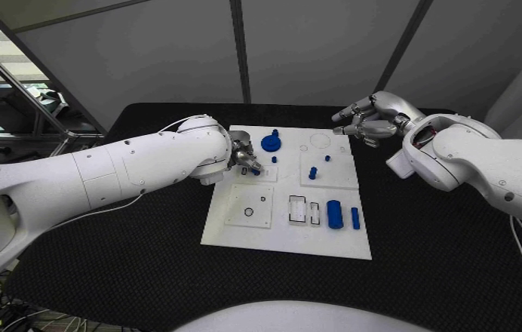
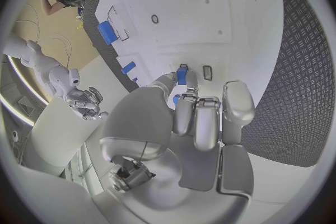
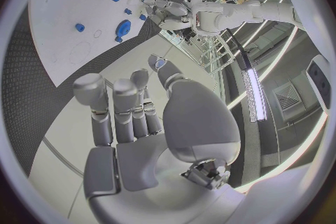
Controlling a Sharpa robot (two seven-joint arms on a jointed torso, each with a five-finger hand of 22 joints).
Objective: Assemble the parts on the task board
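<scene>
Blue parts (image 1: 335,214) mostly lay loose on the white task board (image 1: 285,238), so assembly looked barely begun: the left hand (image 1: 246,161) pinched a small blue piece (image 2: 181,75) near the board's left edge, while the right hand (image 1: 370,119) hovered beyond its far corner, fingers loosely apart, holding nothing

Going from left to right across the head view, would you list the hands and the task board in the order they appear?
Left hand → task board → right hand.
</scene>
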